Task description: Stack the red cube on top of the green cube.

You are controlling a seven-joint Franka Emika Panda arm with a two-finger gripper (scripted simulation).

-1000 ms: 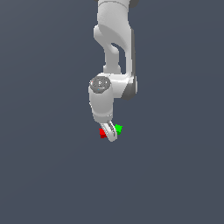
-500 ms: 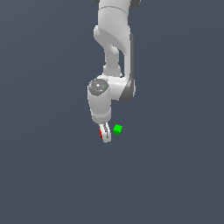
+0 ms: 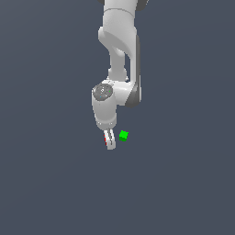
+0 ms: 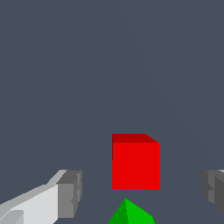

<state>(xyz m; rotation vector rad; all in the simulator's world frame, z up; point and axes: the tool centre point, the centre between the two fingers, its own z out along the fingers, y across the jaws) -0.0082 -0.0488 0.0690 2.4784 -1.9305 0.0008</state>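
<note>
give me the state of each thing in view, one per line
tool: open, fingers on either side of the red cube with gaps, not gripping it
red cube: between the open fingers, untouched, not stacked
green cube: beside the tool on the exterior view's right, nothing on top of it

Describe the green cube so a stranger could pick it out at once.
Follow the white arm down to its pincer near the dark grey floor. Just beside the pincer, on the exterior view's right, sits the green cube. The red cube lies between the open fingers; the green one lies outside them.
</note>
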